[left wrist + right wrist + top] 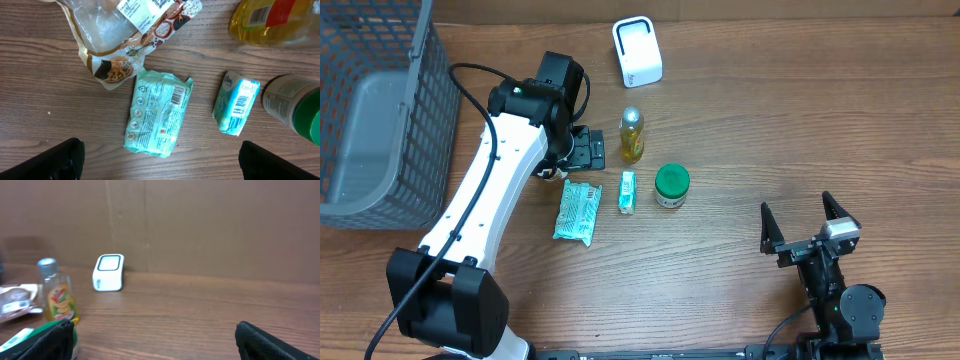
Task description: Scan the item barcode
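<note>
Wooden counter: my left end effector hangs released, jaws wide. Crinkled teal plastic packet lies flat just near of it, barcode up. My right end effector is released, near right. White box-shaped scanner stands far, centre.

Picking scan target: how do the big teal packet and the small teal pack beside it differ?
The big teal packet is clearly larger than the small teal pack. Packet's barcode sits in a corner; pack's sits mid-face. Both lie flat, barcodes up.
</note>
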Controlling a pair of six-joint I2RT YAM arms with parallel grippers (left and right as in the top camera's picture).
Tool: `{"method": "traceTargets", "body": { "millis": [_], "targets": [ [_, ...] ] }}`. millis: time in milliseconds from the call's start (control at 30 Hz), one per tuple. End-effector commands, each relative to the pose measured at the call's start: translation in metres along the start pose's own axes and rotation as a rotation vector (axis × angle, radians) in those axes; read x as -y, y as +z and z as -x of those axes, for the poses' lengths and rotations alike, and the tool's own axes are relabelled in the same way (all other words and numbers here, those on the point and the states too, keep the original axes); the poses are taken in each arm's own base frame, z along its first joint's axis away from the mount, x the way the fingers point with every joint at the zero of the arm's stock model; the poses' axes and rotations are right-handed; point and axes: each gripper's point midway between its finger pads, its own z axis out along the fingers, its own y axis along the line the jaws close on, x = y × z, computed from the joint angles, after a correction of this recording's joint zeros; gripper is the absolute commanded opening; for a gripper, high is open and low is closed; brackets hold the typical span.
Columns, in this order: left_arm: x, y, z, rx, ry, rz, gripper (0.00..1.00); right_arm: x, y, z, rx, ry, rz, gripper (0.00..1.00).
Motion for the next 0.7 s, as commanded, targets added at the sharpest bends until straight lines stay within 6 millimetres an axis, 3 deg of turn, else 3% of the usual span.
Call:
{"method": "traceTargets", "body": {
  "millis": [0,367,567,667],
  "targets": [
    [0.001,-0.002,0.001,0.003,-0.012,-0.013,1.0,-0.015,-0.009,0.043,0.076,-0.018,0.075,1.0],
    [0.001,-0.002,0.001,0.003,-0.012,-0.013,1.0,-0.027,-0.039,0.149,0.085,-0.021,0.106,1.0],
    [0.001,-0.002,0.001,0.003,-0.012,-0.013,0.99,-0.038,-0.029,0.189,-0.032,0.006,0.172,1.0],
    [0.001,-0.002,0.001,0.003,-0.011,-0.013,1.0,-0.037,-0.017,0.198,-0.147,0.029,0.176,1.0]
  ]
}}
